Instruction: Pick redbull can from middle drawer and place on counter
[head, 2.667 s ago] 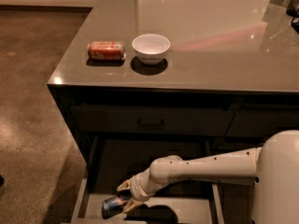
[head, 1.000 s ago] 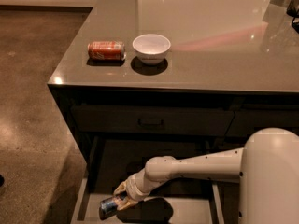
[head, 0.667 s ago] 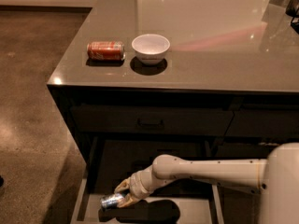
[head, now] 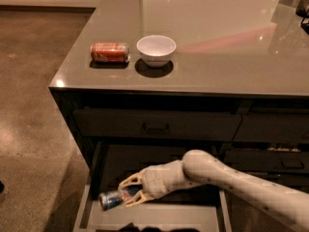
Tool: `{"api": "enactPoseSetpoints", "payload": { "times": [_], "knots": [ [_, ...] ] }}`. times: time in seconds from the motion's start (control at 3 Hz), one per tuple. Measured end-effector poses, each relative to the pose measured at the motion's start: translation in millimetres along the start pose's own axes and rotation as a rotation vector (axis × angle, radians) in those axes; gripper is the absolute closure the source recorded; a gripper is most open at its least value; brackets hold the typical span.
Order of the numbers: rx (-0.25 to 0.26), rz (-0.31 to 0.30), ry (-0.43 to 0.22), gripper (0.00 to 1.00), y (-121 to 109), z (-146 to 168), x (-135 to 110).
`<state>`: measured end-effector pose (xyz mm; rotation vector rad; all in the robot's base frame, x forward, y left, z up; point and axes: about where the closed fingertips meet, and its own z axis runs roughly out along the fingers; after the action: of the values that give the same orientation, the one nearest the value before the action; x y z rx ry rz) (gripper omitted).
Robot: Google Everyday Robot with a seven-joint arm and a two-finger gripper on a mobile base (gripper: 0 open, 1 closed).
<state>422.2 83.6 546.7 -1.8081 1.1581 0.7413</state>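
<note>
The redbull can [head: 110,199] is a slim silver and blue can, held on its side with its shiny end pointing left. My gripper [head: 129,191] is shut on it, its pale fingers [head: 129,180] above and below the can. It hangs a little above the pale grey floor of the open middle drawer [head: 159,217] at the bottom of the view. My white arm reaches in from the lower right. The glossy grey-brown counter [head: 217,47] lies above the dark cabinets.
An orange-red soda can [head: 110,52] lies on its side at the counter's left, next to a white bowl [head: 156,50]. A closed dark drawer front with a small bar handle [head: 155,127] sits just above the open drawer. Brown floor lies to the left.
My gripper has lifted the redbull can up from the drawer floor and slightly back. The arm has risen with it. The things on the counter have not moved.
</note>
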Motion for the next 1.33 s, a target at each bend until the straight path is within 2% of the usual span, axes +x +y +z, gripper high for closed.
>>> {"api": "enactPoseSetpoints", "payload": {
  "times": [0.33,0.67,1.0,1.33],
  "knots": [
    [0.130,-0.099,-0.026,1.00,-22.2,-93.5,-63.2],
    [0.192,-0.142,0.017,1.00,-44.5,-153.5,-97.3],
    [0.215,-0.143,0.120,1.00,-83.1,-207.2,-125.9],
    [0.236,-0.069,0.326,1.00,-158.8,-270.8,-138.8]
  ]
}}
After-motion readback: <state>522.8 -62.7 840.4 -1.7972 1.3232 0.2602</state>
